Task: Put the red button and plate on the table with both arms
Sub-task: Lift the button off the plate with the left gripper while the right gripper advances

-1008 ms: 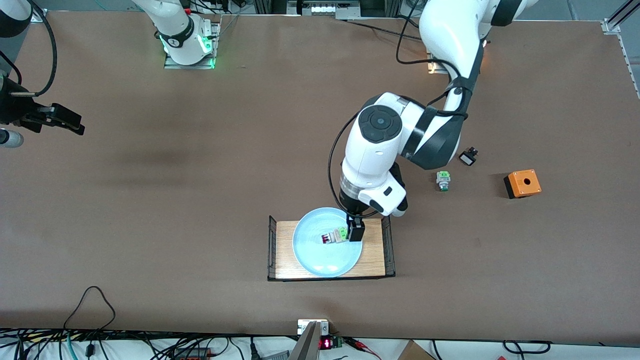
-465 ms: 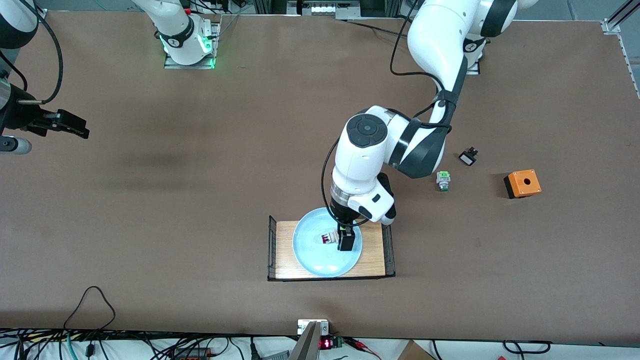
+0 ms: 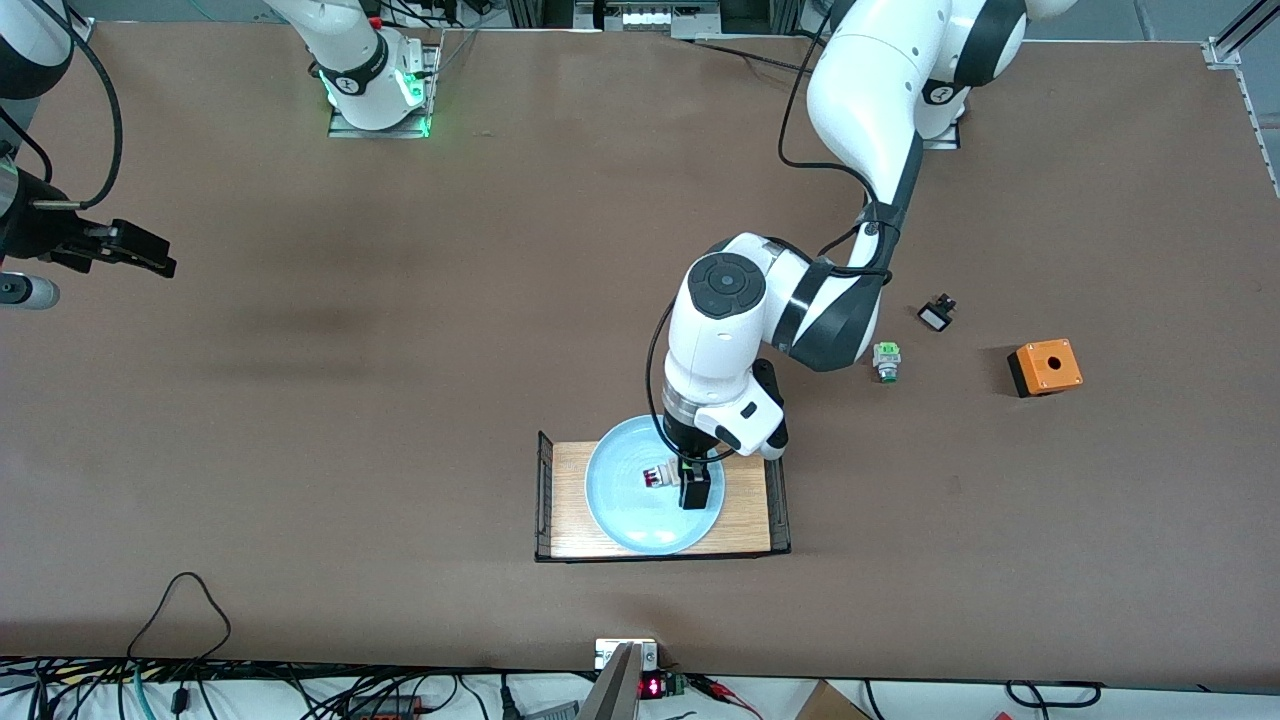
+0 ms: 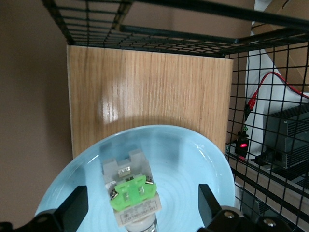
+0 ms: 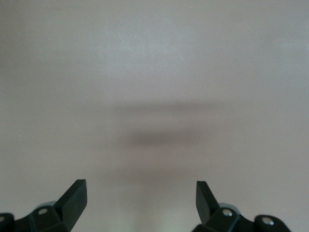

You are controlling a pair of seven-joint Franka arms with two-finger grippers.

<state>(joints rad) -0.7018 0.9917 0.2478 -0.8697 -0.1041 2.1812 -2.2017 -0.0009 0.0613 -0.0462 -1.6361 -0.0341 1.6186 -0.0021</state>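
**Left gripper poised over red button**

We see the table (image 3: 300,450) carrying a wooden tray (image 3: 745,520) with the light blue plate (image 3: 625,520) on it. The red button (image 3: 660,475) lies in the plate, partly hidden by the left gripper (image 4: 140,210), whose spread fingers straddle it without touching. The right gripper (image 5: 140,200), fingers apart and empty, waits over bare table, cut off at the right arm's end.

My two arms in glossy white shells with black joint bands, a round black cap on the left arm's elbow, black cable looping along its forearm, green light glowing at the right arm's base, black two-finger grippers with small silver screws.
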